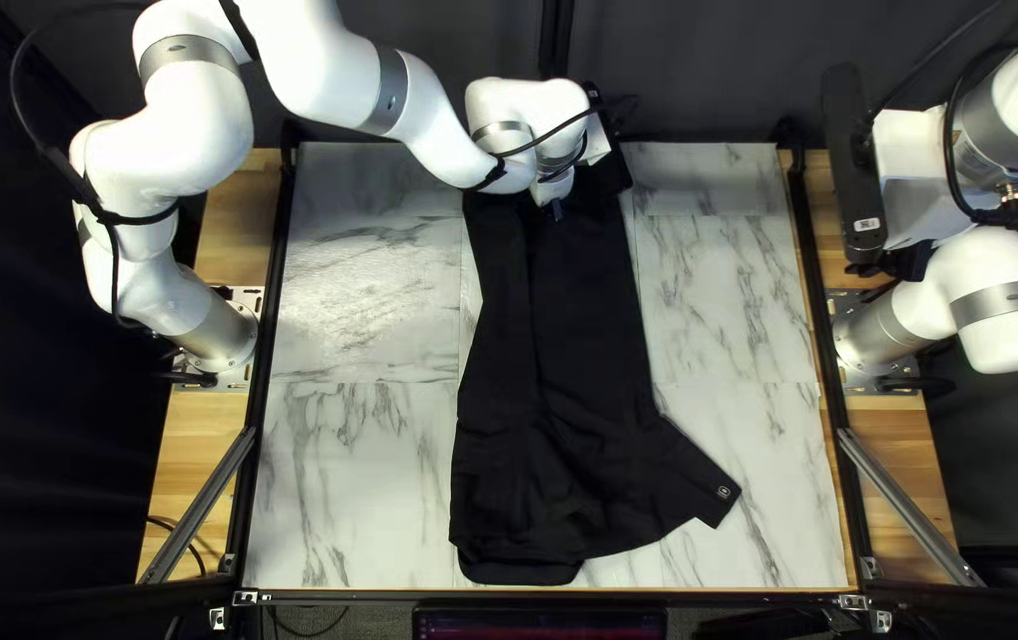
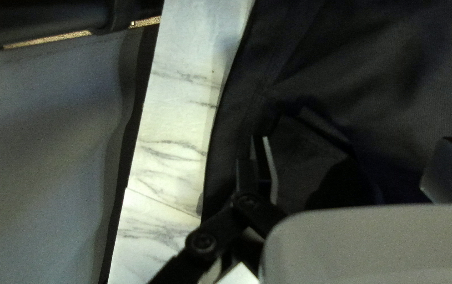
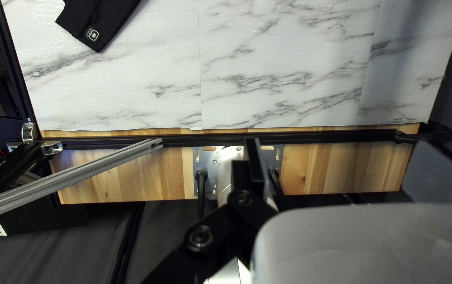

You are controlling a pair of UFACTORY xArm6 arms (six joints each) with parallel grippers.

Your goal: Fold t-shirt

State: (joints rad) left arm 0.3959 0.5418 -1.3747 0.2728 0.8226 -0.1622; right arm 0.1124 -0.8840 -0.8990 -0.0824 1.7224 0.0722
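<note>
Our left gripper (image 2: 356,142) is at the far end of the black t-shirt (image 1: 568,391), jaws open.
The t-shirt lies lengthwise from far edge toward near edge of the tabletop (image 1: 355,486); our right gripper (image 3: 342,142), also open, is past the right edge, so left seems nearer for folding the far end.

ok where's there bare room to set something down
Marble shows bare between the shirt and the left rail, likewise toward the right rail, narrowing beside the sleeve. Crowded: far middle, under my left arm.
</note>
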